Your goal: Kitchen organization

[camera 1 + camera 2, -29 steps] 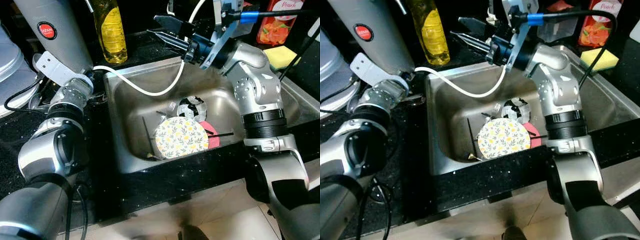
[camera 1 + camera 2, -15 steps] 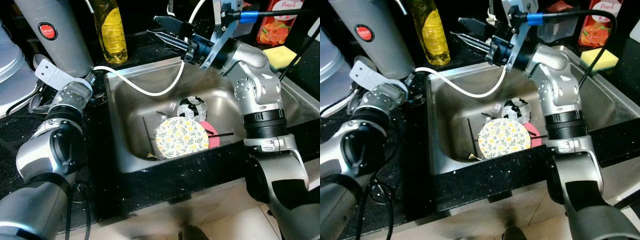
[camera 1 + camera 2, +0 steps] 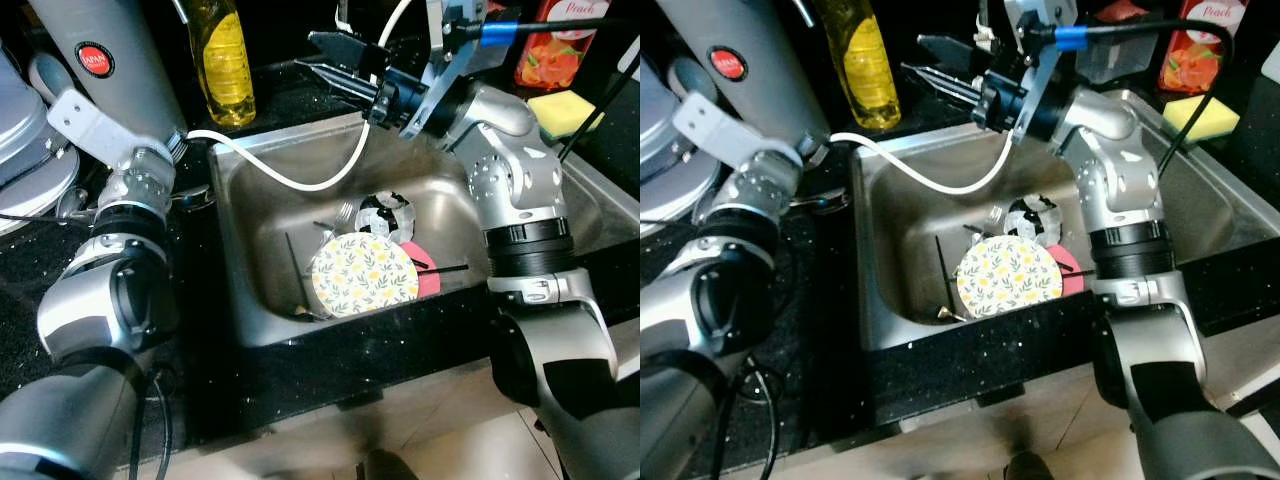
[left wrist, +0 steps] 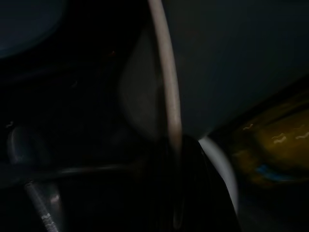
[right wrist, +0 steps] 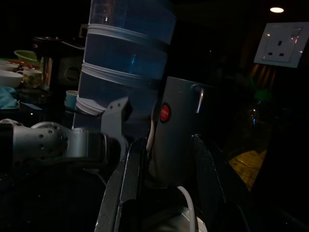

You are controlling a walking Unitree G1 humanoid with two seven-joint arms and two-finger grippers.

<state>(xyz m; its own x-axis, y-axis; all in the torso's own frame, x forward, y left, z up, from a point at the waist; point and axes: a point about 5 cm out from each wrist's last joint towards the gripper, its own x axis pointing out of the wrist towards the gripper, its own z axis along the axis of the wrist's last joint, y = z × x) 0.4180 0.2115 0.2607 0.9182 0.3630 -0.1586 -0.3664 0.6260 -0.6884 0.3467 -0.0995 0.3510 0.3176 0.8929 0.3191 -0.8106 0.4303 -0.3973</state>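
A floral plate (image 3: 362, 274) leans in the steel sink (image 3: 258, 215) over a pink plate (image 3: 428, 277). Behind them sit a black-and-white patterned bowl (image 3: 386, 212) and a fork (image 3: 341, 214). A thin dark stick (image 3: 294, 270) lies along the sink floor. My right gripper (image 3: 325, 57) hovers over the sink's back rim, open and empty, its fingers aimed at the grey flask (image 3: 112, 62). My left wrist (image 3: 132, 185) is raised at the counter beside that flask (image 4: 231, 63). The left wrist view is dark.
A yellow soap bottle (image 3: 226, 62) stands behind the sink. A white cable (image 3: 290, 178) sags across the basin. Right of the sink are a yellow sponge (image 3: 564, 108) and a peach carton (image 3: 556, 42). Stacked clear containers (image 5: 126, 72) stand at the far left.
My left wrist has lifted and swung, so its white bracket now sits higher against the grey flask. The right arm and the dishes have not moved.
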